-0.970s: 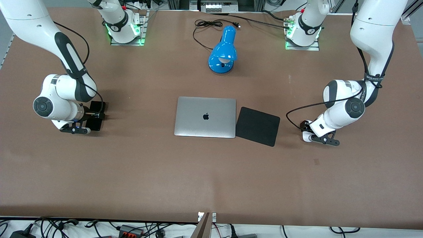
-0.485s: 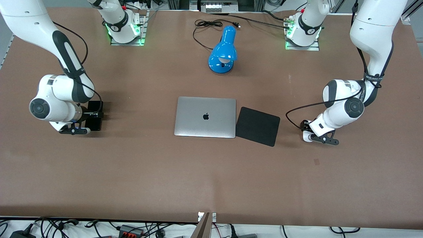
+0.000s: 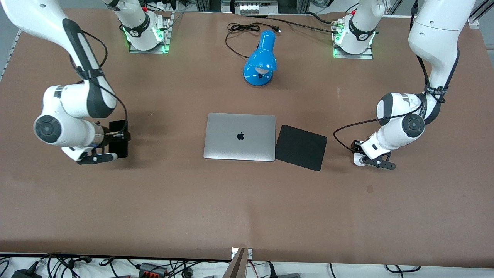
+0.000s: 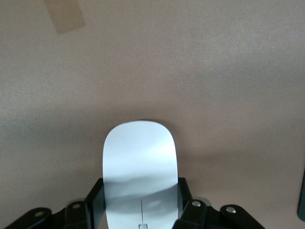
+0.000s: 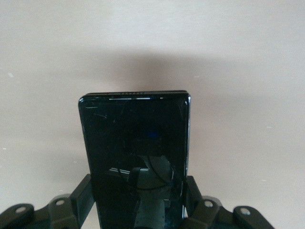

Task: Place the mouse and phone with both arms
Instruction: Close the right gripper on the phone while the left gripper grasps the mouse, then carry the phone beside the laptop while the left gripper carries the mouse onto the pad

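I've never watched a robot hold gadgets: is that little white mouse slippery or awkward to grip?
Probably a bit slippery: the mouse looks smooth and glossy, and the left gripper pinches only its narrow sides. Its rounded oval shape might let it twist between the fingers. It seems rigid and likely light.

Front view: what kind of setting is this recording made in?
Probably a robotics lab bench staged as a desk. Two arm bases are bolted onto the brown-covered table, cables and power bricks line its edge, and a closed laptop, mouse pad and blue lamp serve as props.
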You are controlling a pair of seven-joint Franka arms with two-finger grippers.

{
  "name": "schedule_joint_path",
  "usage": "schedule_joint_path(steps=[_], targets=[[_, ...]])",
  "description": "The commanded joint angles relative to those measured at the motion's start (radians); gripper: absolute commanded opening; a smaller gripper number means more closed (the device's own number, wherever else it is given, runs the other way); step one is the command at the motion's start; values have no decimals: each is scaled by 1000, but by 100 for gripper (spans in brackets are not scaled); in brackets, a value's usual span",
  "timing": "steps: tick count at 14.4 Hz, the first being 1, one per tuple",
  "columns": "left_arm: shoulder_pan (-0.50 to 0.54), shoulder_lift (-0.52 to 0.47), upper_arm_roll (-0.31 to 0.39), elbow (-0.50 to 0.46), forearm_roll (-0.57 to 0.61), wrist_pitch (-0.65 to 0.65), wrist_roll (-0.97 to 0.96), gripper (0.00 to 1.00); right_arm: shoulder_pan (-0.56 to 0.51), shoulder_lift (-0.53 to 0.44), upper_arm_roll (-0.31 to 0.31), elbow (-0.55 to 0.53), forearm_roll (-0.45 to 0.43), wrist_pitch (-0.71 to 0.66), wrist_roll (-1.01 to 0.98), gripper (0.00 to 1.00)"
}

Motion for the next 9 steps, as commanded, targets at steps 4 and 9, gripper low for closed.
schedule_joint_path(steps=[4,9], targets=[[-8,-66,-61,62,15,-219,-96,56,140,53,8,13,25,44,184,0],[-19,-60,-217,98,17,-258,-363,53,225,86,8,13,25,108,318,0]])
